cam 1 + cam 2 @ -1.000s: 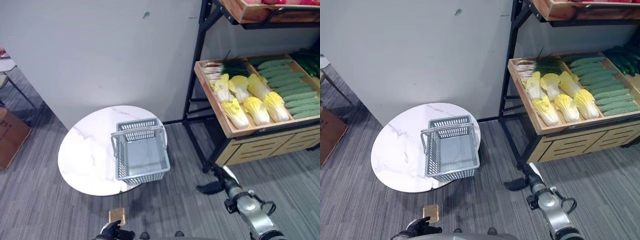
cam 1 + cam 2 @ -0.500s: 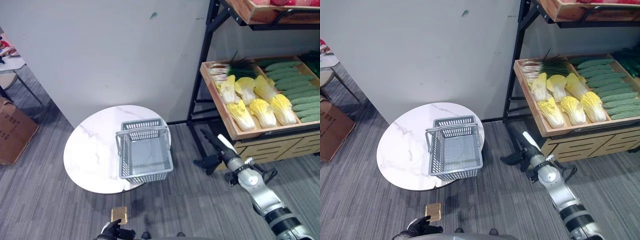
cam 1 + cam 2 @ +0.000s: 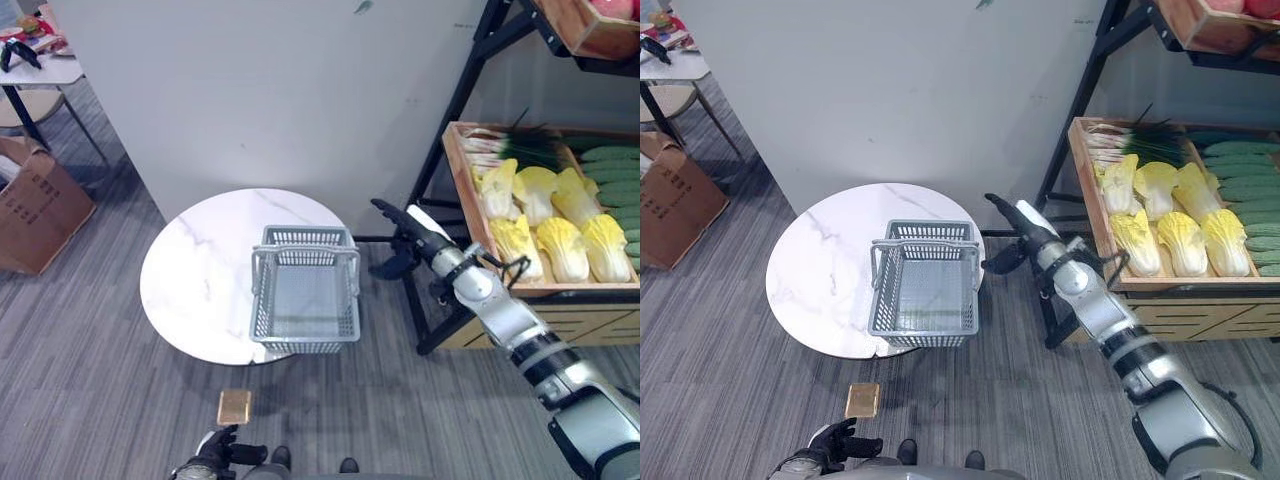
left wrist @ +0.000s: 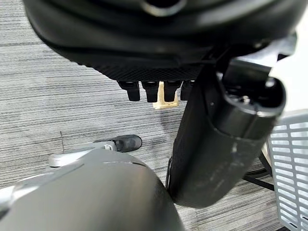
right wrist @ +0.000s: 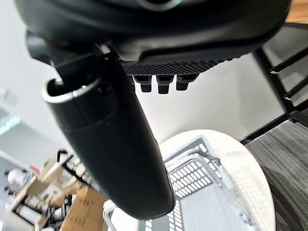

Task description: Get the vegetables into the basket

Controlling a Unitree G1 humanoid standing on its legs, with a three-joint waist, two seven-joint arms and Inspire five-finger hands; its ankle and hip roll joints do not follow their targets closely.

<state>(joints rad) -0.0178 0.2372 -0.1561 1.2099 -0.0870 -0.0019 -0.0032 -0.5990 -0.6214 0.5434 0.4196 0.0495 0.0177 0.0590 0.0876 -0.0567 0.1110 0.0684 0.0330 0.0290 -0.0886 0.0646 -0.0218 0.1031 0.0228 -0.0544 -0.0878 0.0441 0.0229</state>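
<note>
On the round white marble worktop (image 3: 195, 285) a grey plastic basket (image 3: 305, 300) stands upright at the right edge, its far rim near the wall side, its near end reaching past the worktop's near right edge; its two handles are raised together across the far half; nothing lies inside it.

Right of the worktop stands a black metal rack (image 3: 450, 130) carrying a tilted wooden tray (image 3: 470, 205); along the tray's left part lie yellow-and-white napa cabbages (image 3: 545, 225) in two rows, with green onions (image 3: 505, 150) at the far left corner and green cucumbers (image 3: 615, 180) stacked toward the right edge; all of these vegetables lie in the tray, well apart from the basket. A second wooden tray (image 3: 580, 25) sits on the shelf above.

Between basket and rack the right hand (image 3: 405, 235) is held in the air, fingers straight and spread wide with the thumb apart, holding nothing; it hangs just left of the tray's left edge and just right of the basket's far right corner, touching neither as far as can be seen.

Low at the near edge of the head views the left hand (image 3: 215, 460) shows above the grey carpet floor (image 3: 90, 400); its fingers look loosely straight and hold nothing; a small tan block (image 3: 233, 406) lies on the floor just beyond it, near the worktop's near edge.

At the far left a cardboard box (image 3: 35, 210) sits on the floor beside another small table (image 3: 35, 70).
</note>
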